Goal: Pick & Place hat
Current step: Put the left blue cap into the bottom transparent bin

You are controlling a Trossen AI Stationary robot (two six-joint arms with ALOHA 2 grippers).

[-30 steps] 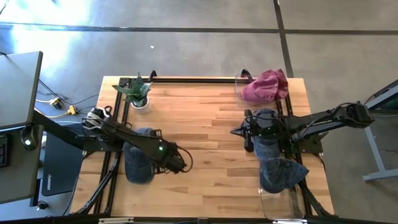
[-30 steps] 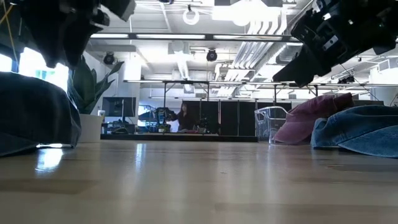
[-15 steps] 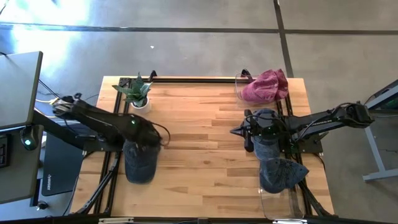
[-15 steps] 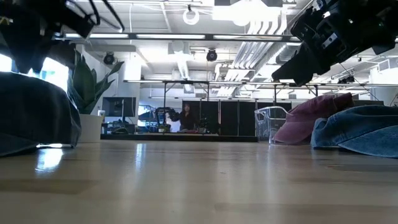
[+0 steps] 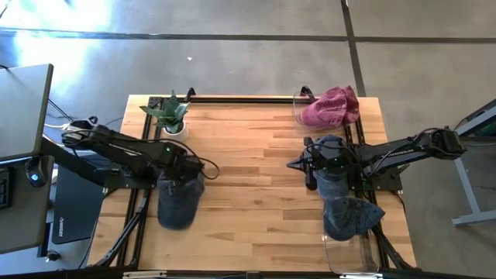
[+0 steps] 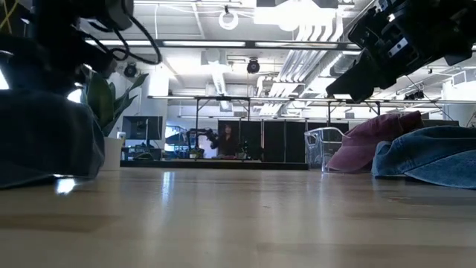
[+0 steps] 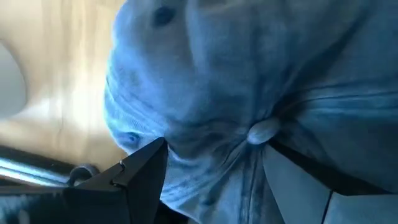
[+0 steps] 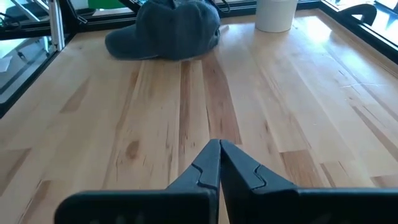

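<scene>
On the table (image 5: 256, 155): a slatted wooden top filling the middle of the high view, both arms reaching in from its sides.
Left arm, change: a second ago its gripper hung out over bare wood at lower centre; it has since swung back to the lower left and now sits directly over the hat.
Hat (image 5: 178, 200): dark denim cap at the lower left of the high view, flat on the wood; in the left wrist view its crown button and seams fill the frame.
Left gripper (image 5: 184, 180): fingers spread wide, poised right at the crown, nothing gripped yet.
Meaning: probably the approach to the pick; closing and lifting are yet to come.
Right gripper (image 8: 219, 163): fingers pressed together and empty, parked at right centre of the high view.
Denim pile (image 5: 345, 205): lower right, beneath the right arm.
Pink hat (image 5: 332, 105): upper right corner.
Potted plant (image 5: 172, 116): upper left, near the hat.
Obstruction: plant stands close to the left arm; otherwise open wood between the arms.
</scene>
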